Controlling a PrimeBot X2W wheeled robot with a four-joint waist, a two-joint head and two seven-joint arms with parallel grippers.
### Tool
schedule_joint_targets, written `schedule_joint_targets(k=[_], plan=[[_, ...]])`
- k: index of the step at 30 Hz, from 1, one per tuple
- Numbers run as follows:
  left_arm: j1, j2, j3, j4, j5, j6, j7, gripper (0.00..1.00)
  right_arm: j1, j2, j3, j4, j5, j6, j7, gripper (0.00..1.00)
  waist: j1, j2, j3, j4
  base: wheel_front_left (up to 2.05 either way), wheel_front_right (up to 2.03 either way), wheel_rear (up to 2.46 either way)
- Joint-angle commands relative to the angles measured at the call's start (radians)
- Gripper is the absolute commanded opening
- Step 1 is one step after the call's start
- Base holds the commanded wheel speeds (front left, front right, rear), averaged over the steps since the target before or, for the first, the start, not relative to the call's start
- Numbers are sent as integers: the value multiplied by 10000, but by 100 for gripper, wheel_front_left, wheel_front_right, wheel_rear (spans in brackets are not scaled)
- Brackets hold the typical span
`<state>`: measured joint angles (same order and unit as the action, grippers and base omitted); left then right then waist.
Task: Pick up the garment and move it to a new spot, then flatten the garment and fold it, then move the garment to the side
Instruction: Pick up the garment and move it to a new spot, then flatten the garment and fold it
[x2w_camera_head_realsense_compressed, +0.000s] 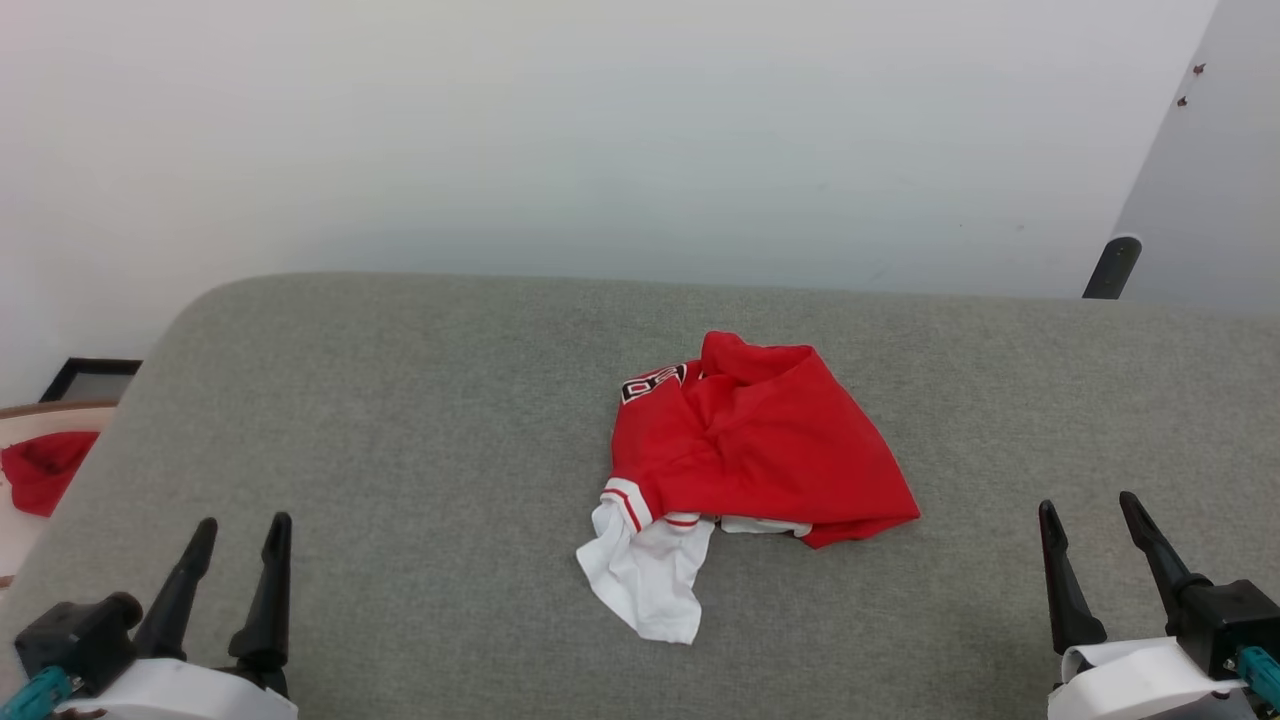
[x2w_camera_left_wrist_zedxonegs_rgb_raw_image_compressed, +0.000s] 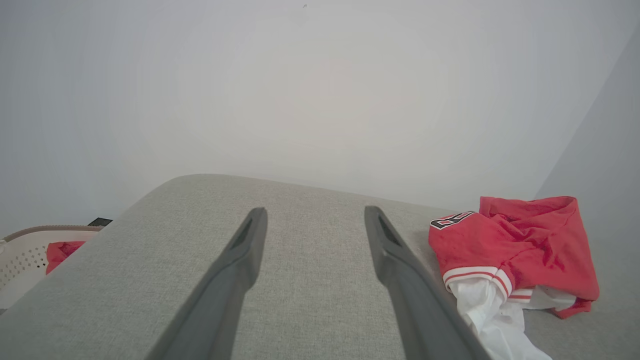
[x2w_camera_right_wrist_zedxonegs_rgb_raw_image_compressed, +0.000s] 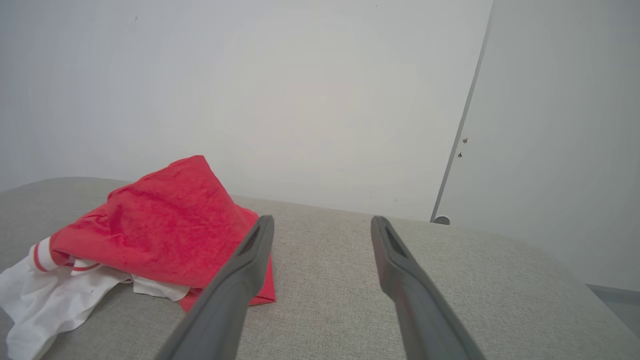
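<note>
Head view: left end effector (x2w_camera_head_realsense_compressed: 243, 522) and right end effector (x2w_camera_head_realsense_compressed: 1087, 501) gape empty; garment (x2w_camera_head_realsense_compressed: 760, 450) lies crumpled ahead between them, so pinch its raised red fold.

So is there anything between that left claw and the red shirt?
Nothing: in the head view, the grey surface between the left gripper and the garment is bare.

Bare grey cushion (x2w_camera_head_realsense_compressed: 400, 450) around crumpled garment (x2w_camera_head_realsense_compressed: 760, 450), wall (x2w_camera_head_realsense_compressed: 600, 130) close behind, nothing between.
</note>
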<state>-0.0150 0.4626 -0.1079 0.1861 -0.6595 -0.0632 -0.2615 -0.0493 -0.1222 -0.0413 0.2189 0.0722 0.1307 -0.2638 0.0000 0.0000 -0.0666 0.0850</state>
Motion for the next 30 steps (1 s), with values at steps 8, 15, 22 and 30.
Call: schedule_joint_targets(k=[8, 15, 22, 30], plan=[[-103, -9, -17, -240, 0, -131, 98, 100, -203, -50, 90, 2, -39, 1, -8, 100, 0, 0, 251, -111, 0, 0, 0], [-517, 177, -172, -949, -447, -230, 1006, 100, -461, -127, 104, 37, 46, 1, -8, 100, 0, 0, 623, -344, 0, 0, 0], [-1359, 559, -509, -1772, -942, -250, 2745, 100, -871, -108, 74, -53, 43, 1, -8, 100, 0, 0, 1219, -677, 0, 0, 0], [-2429, 849, -1189, -2321, -1914, -99, 5539, 100, -1276, -22, 4, -51, 73, 1, -8, 100, 0, 0, 1647, -1207, 0, 0, 0]])
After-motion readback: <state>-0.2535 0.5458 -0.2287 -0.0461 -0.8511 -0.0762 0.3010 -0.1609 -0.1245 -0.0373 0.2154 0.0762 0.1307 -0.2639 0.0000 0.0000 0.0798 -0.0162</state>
